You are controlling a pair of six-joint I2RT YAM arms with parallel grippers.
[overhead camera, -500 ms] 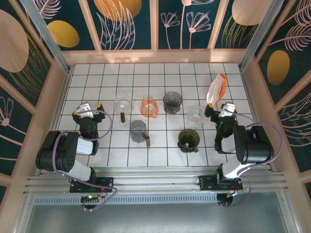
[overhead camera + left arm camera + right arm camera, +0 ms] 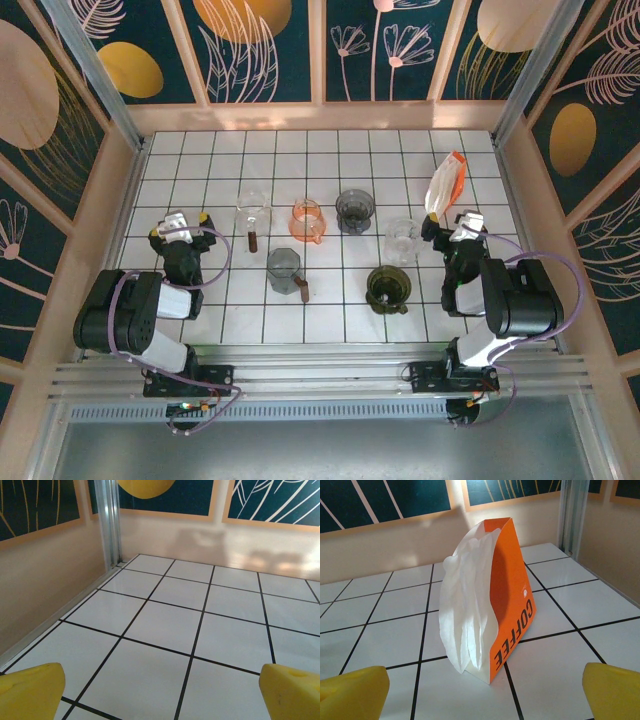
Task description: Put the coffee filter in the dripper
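right hand (image 2: 480, 695): spread wide, nothing held, aimed at the filters
coffee filters (image 2: 465, 610): propped upright by their orange sleeve (image 2: 512, 595), so one's easily pinched
left hand (image 2: 160, 695): opened wide, empty
drippers (image 2: 355, 207): grouped centrally, none lined yet

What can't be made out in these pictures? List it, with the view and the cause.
- Filter count: right wrist view, the white filters overlap inside the orange sleeve.
- Left gripper and right gripper: wrist views, the bottom edge cuts off the yellow fingers, which stand wide apart.
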